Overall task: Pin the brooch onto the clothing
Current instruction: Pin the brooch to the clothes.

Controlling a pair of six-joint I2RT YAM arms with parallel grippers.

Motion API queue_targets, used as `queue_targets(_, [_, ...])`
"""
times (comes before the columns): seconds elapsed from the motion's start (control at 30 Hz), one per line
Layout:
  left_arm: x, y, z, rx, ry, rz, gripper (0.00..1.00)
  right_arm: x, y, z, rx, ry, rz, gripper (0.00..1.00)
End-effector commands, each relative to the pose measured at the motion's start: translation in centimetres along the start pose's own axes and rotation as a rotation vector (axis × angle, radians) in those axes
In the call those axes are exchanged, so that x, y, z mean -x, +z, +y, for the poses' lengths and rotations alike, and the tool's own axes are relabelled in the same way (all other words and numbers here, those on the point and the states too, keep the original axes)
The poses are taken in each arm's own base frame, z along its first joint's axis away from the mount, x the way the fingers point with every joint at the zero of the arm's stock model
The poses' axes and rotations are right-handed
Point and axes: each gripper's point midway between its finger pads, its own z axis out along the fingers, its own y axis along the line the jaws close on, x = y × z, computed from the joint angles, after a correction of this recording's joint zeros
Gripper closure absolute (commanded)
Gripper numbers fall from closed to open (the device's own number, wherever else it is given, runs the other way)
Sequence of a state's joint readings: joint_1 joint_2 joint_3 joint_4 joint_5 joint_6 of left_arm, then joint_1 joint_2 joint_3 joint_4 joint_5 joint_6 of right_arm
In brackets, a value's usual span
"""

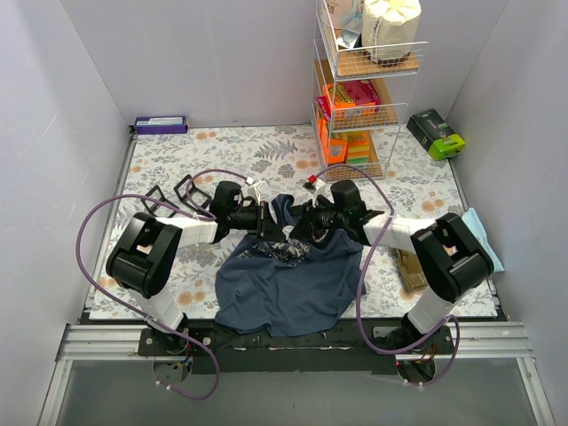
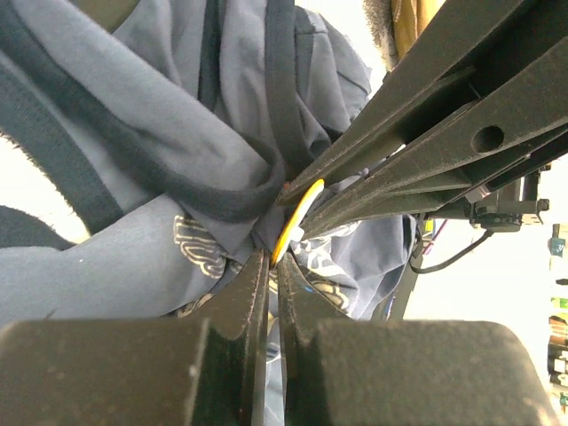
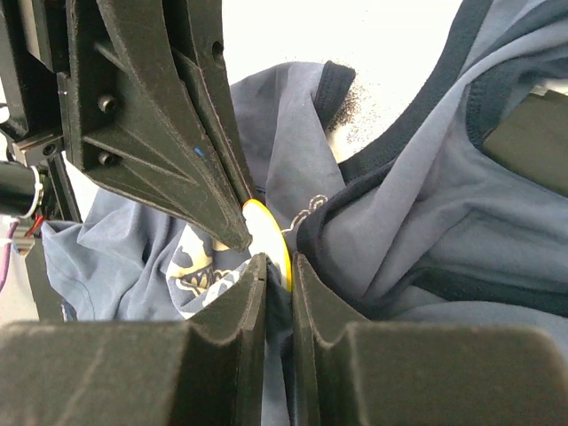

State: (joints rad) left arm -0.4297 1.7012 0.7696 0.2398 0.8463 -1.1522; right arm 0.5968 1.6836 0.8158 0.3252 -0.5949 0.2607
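Left wrist view: the left gripper (image 2: 271, 271) was seen closed tight at the rim of the brooch (image 2: 300, 213); whether cloth or pin was pinched could not be told. The brooch was held edge-on by the right gripper (image 3: 280, 266), its jaws narrow. Around both, the top (image 1: 284, 284) was bunched in the middle of the table (image 1: 177, 160), between the arms. Two layers could be pinned together in those folds, or the brooch could be twisted out if the fingertips were pressed against each other.
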Motion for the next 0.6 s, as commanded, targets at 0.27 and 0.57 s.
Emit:
queue_targets(0.27, [5.4, -1.4, -7.8, -0.184, 0.206, -0.113, 1.0, 0.3, -1.5, -0.4, -0.074, 0.028, -0.085, 0.86])
queue_targets(0.57, [5.4, -1.4, -7.3, -0.182, 0.174, -0.114, 1.0, 2.1, -2.4, 0.2, -0.047, 0.023, -0.155, 0.83])
